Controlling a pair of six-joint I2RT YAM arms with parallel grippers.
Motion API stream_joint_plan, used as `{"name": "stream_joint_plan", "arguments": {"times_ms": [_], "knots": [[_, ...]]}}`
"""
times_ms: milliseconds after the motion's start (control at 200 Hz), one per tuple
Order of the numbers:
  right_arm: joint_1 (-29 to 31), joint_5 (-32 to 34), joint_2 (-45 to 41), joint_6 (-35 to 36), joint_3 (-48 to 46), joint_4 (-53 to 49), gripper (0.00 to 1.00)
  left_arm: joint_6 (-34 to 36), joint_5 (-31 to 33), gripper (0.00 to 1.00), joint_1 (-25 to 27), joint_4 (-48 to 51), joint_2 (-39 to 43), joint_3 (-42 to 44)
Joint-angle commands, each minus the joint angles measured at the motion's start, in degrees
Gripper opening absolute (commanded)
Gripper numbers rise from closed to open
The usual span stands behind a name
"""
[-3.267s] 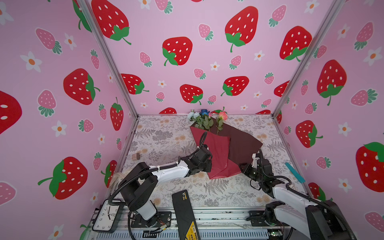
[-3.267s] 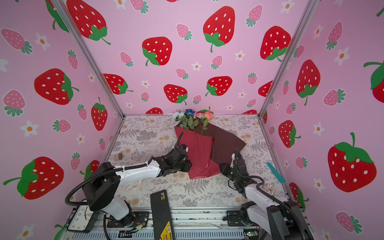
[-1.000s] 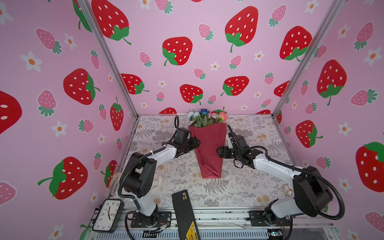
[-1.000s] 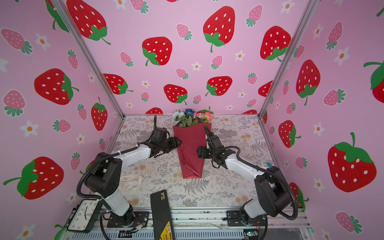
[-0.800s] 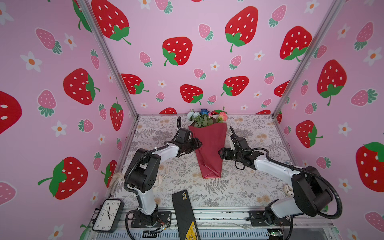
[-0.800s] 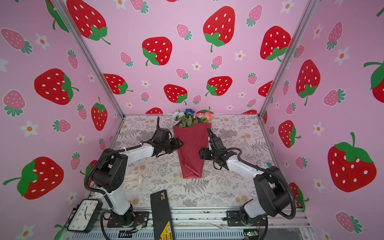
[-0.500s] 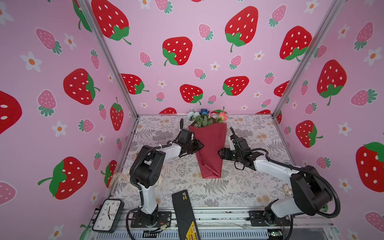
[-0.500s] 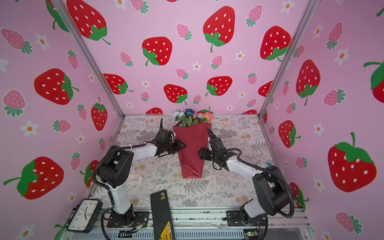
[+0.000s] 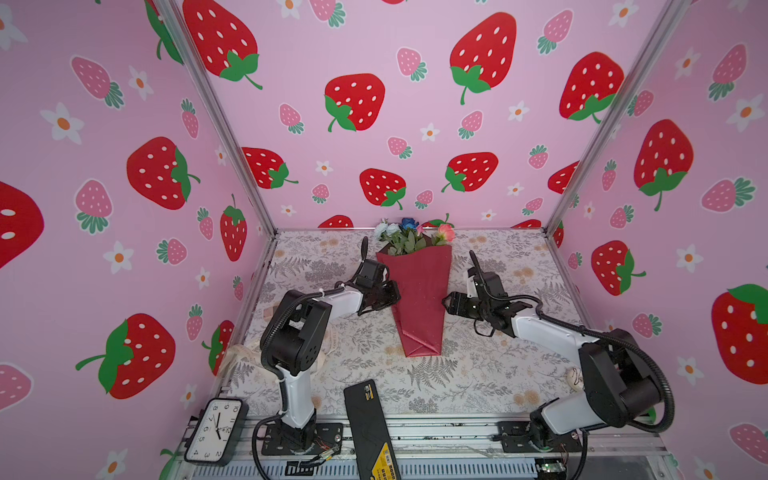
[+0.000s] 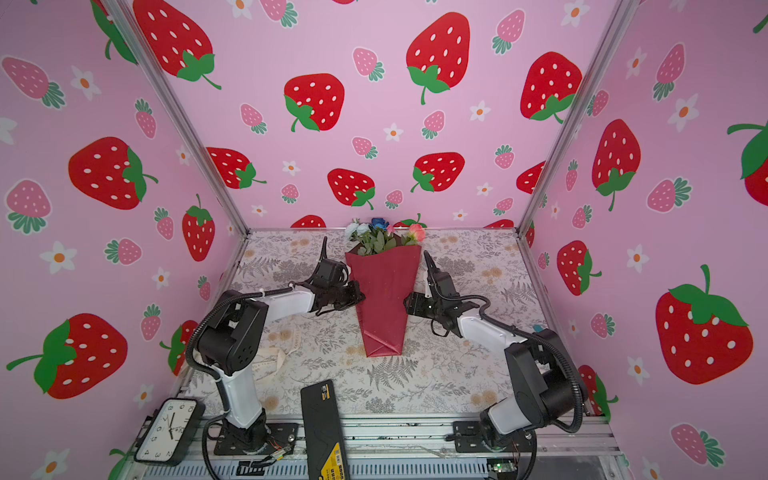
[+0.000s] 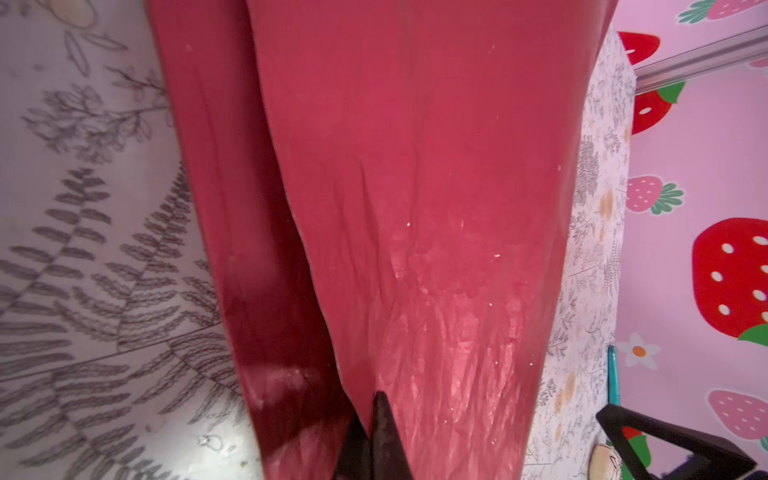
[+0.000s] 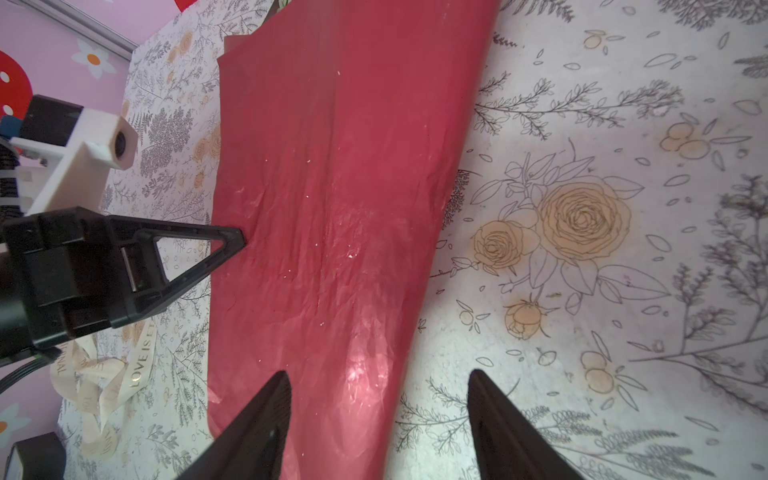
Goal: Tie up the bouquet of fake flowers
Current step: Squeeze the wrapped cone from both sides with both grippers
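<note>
The bouquet of fake flowers (image 9: 419,299) (image 10: 384,291) lies on the table as a dark red paper cone, its blooms (image 9: 409,235) pointing at the back wall. My left gripper (image 9: 397,293) (image 10: 361,297) is at the cone's left edge. In the left wrist view its fingertips (image 11: 372,415) meet, shut on the edge of the paper's folded flap. In the right wrist view its tip (image 12: 241,241) rests on that same edge. My right gripper (image 9: 445,301) (image 12: 378,395) stands open at the cone's right edge, one finger over the paper and one over the cloth.
A cream lettered ribbon (image 12: 104,374) (image 10: 274,357) lies loose on the cloth beside the left arm. A clock (image 9: 214,428) and a black device (image 9: 370,424) sit at the front rail. Pink strawberry walls close in three sides.
The spread paper is now folded into a narrow cone. Both grippers moved up to its sides. Over the last second the left gripper shut on the left edge and the right jaws narrowed slightly.
</note>
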State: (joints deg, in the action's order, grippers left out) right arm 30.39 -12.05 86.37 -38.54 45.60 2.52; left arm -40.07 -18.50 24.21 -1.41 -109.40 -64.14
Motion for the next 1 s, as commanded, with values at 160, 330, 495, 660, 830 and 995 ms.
{"name": "stream_joint_plan", "arguments": {"times_ms": [160, 330, 495, 660, 830, 995], "knots": [[-2.33, -6.76, 5.45, 2.91, 4.65, 2.33, 0.54, 4.83, 4.81, 0.0, -0.28, 2.88, 0.54, 1.18], [-3.23, -13.06, 11.1, 2.91, 8.9, 6.32, 0.34, 3.65, 4.76, 0.0, -0.3, 2.49, -0.72, 1.29], [-3.85, -20.26, 18.43, 0.36, 12.1, 12.03, 0.26, 2.72, 5.34, 0.0, -0.57, 2.45, -1.37, 1.26], [-4.35, -26.23, 26.05, -2.42, 14.32, 17.02, 0.24, 2.63, 5.66, 0.0, -0.71, 3.58, -2.39, 0.58], [-6.58, -29.64, 32.09, -4.7, 16.2, 20.6, 0.22, 2.59, 5.7, 0.0, -0.94, 4.31, -3.09, 0.52], [-8.52, -32.83, 35.86, -6.15, 18.2, 23.66, 0.22, 2.63, 5.41, 0.0, -1.09, 4.23, -3.53, 1.06]]}}
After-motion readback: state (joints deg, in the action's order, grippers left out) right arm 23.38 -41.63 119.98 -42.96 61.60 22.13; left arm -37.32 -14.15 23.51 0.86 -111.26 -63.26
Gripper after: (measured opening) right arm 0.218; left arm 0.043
